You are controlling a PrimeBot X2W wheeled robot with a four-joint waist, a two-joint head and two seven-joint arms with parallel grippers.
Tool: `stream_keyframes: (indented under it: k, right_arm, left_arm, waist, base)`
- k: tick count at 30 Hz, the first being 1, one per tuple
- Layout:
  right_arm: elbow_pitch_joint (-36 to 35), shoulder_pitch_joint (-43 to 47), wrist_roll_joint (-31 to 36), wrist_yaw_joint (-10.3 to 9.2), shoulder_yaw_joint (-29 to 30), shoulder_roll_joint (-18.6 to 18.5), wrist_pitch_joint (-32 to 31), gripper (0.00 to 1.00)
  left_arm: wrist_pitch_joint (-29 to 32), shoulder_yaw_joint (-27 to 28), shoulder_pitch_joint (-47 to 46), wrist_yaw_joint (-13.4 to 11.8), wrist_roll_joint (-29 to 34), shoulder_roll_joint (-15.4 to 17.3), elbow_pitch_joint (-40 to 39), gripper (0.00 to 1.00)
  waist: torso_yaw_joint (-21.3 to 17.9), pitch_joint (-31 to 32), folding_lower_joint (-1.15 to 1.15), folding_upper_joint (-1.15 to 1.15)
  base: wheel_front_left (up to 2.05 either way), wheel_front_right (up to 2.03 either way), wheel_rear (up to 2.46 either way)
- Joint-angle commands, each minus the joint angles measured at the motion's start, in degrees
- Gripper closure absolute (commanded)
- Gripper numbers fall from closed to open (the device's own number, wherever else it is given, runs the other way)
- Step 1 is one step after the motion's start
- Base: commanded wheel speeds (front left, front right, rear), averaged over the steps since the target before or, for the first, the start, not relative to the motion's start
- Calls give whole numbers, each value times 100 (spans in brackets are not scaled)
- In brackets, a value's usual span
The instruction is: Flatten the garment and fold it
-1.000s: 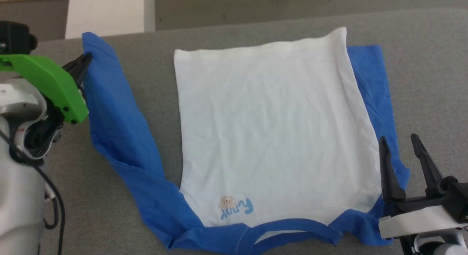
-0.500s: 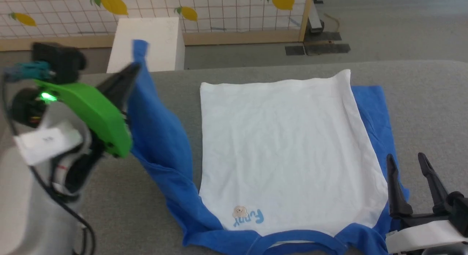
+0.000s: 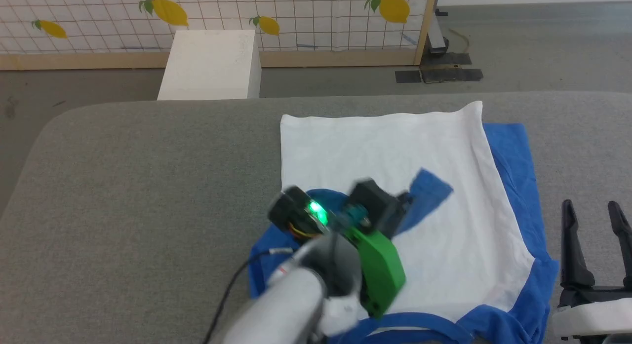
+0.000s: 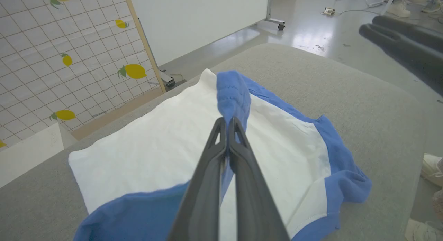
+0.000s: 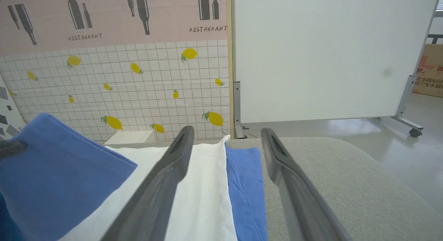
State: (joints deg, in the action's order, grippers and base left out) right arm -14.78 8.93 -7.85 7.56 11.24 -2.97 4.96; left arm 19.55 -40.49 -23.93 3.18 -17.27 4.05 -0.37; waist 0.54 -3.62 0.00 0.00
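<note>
Presently, the garment (image 3: 385, 146) lies on the grey padded table (image 3: 148, 156), right of centre in the head view; its white body is spread flat with light creasing, hem toward 12 o'clock and blue collar (image 3: 410, 318) at the 6 o'clock edge, nearest the robot. One blue sleeve (image 3: 511, 151) lies flat along the 3 o'clock side; the other sleeve (image 3: 429, 188) is raised off the table and carried in over the white body, near its middle. You will find your left gripper (image 3: 406, 198) holding that raised sleeve; the left wrist view shows its two dark fingers pressed together on the blue cloth, the cuff end standing up past the tips; blue fabric bunches under the arm at 7 o'clock. Your right gripper (image 3: 591, 208) sits at 4 o'clock, just beside the garment's blue edge; its fingers stand spread apart with nothing between them; whether it touches the cloth cannot be told. Beyond the table, a white box (image 3: 210, 62) stands on the floor at 11 o'clock, against a lemon-printed grid panel (image 3: 306, 8) running across 12 o'clock.
</note>
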Motion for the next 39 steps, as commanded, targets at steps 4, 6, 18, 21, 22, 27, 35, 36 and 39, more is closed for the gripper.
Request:
stream_keyframes:
  k: [4, 6, 18, 21, 22, 27, 35, 36, 39]
  right_arm:
    - [-52, 23, -57, -8, 105, 9, 12, 0]
    - [-44, 17, -76, -8, 153, 9, 31, 0]
    - [138, -217, -104, -8, -44, 9, 133, 0]
    - [205, -279, -97, -8, -109, 9, 143, 0]
    - [231, -300, -92, -8, -127, 9, 147, 0]
    - [307, -344, -78, -8, -110, 9, 161, 0]
    - [303, -262, -31, -8, -16, 9, 134, 0]
    - [285, -246, -22, -8, -3, 9, 124, 0]
    - [229, -207, -8, -8, 32, 9, 96, 0]
  left_arm:
    - [-568, -670, 101, -121, 172, -101, 880, 100]
    - [-793, -1096, 102, -203, -64, -112, 1146, 100]
    - [-1049, -3011, -546, -803, -1427, -116, 1638, 100]
    - [-1131, -3155, -686, -909, -1579, -116, 1866, 100]
    - [-1138, -3190, -705, -928, -1651, -116, 1967, 100]
    - [-1238, -3261, -770, -1002, -1941, -116, 2194, 0]
    - [-1424, -3279, -1025, -1060, -2758, -117, 1797, 0]
    - [-1494, -3250, -1086, -1098, -2912, -117, 1710, 0]
    - [-1798, -3050, -1310, -1264, -3225, -117, 1519, 0]
  waist:
    - [-143, -130, 0, 0]
    - [-204, -183, 0, 0]
    - [-513, -438, 0, 0]
    - [-591, -465, 0, 0]
    - [-608, -467, 0, 0]
    - [-602, -449, 0, 0]
    - [-379, -301, 0, 0]
    - [-335, -283, 0, 0]
    - [-245, -254, 0, 0]
  base:
    - [0, 0, 0]
    - [0, 0, 0]
    - [0, 0, 0]
    - [0, 0, 0]
    - [0, 0, 0]
    - [0, 0, 0]
    - [0, 0, 0]
    - [0, 0, 0]
    - [0, 0, 0]
